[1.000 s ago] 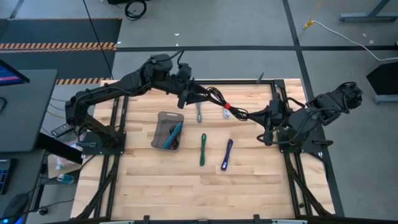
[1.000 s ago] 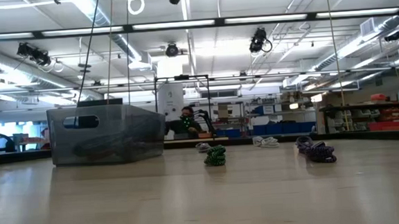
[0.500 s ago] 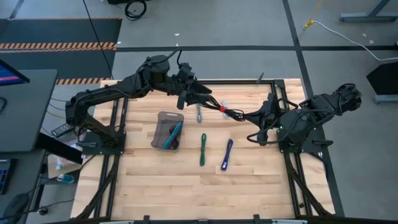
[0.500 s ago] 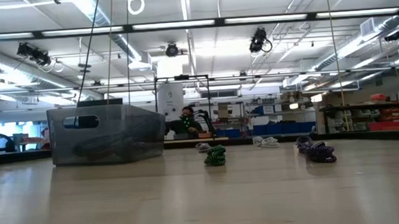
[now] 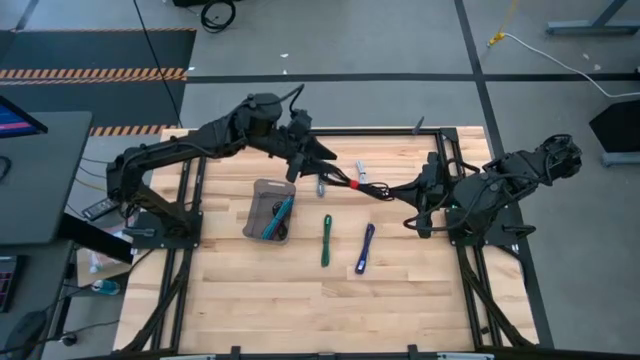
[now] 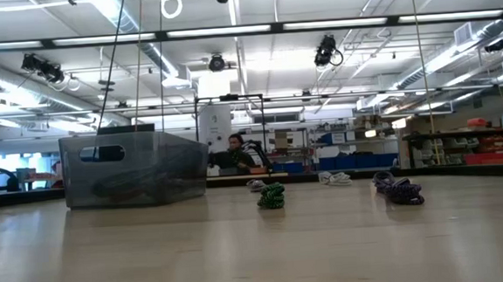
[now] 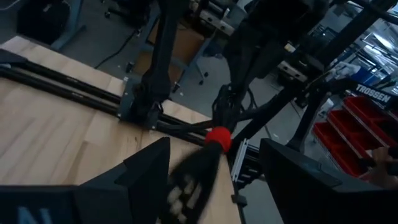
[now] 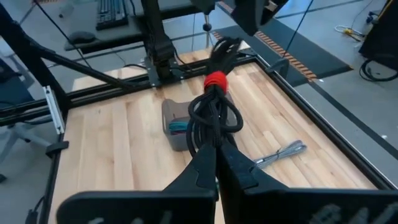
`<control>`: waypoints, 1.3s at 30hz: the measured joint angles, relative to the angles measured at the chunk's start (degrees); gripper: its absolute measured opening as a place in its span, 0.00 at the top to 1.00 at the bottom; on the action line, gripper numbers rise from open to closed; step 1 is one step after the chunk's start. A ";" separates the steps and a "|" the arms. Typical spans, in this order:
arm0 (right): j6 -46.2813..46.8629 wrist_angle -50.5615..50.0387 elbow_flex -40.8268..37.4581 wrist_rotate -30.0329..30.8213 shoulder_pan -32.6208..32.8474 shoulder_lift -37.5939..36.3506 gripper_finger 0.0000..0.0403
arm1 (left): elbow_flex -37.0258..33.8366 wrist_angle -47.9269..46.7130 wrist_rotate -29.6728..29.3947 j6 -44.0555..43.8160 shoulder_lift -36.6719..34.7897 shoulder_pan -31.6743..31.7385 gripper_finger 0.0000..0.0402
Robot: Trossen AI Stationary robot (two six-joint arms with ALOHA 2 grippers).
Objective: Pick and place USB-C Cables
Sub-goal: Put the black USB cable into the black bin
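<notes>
Tray (image 6: 131, 170) contents murky behind wall.

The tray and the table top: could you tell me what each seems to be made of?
Tray: probably plastic, grey and matte; in the low view its walls look translucent, with dark shapes showing through. Table top: wood, likely butcher-block, pale and smooth with a light sheen; parallel planks and grain lines show in the high view.

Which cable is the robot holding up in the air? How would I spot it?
Start at the wooden table and find the two dark arms meeting near its far edge. Between them hangs the black cable, pinched in the right gripper, with the left gripper, jaws open, at its other end. It alone is off the table and wears a red tie.
</notes>
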 joint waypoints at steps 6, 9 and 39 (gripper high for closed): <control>0.28 1.09 0.00 -1.70 0.00 0.00 0.99 | 0.00 0.04 -0.51 0.42 0.43 0.47 0.36; -0.11 2.03 0.00 -2.42 0.00 0.00 0.99 | 0.00 -0.27 -0.64 0.47 0.42 0.99 0.36; -6.12 2.09 0.00 -1.33 -2.01 -1.86 0.99 | 0.04 -6.89 0.06 1.77 1.71 -4.95 0.37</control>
